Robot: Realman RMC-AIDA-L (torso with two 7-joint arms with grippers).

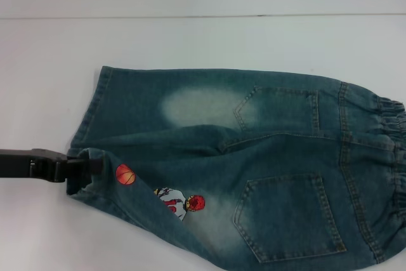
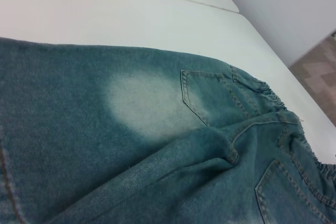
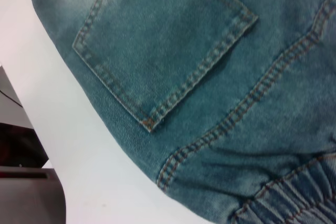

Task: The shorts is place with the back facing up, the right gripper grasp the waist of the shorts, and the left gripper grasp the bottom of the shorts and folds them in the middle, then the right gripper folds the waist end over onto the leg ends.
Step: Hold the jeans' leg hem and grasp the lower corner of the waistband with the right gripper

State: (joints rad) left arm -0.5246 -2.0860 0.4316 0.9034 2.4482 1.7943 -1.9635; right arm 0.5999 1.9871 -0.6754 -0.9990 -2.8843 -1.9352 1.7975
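We are pinching the near leg hem of the denim shorts point(image 1: 254, 163) with our left hand point(image 1: 89, 166) closed, lifting it off the white desk point(image 1: 44, 80).

Denim shorts point(image 1: 254, 157) lie back-up on the white table point(image 1: 51, 74).

A bare test room or lab is suggested by the plain white worktop point(image 2: 157, 19), with tiled floor point(image 2: 317, 74) seen beyond its edge

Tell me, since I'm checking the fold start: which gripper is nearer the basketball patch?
Left. The left gripper is clamped on the leg hem beside the basketball patch; the right gripper isn't visible, near the waistband.
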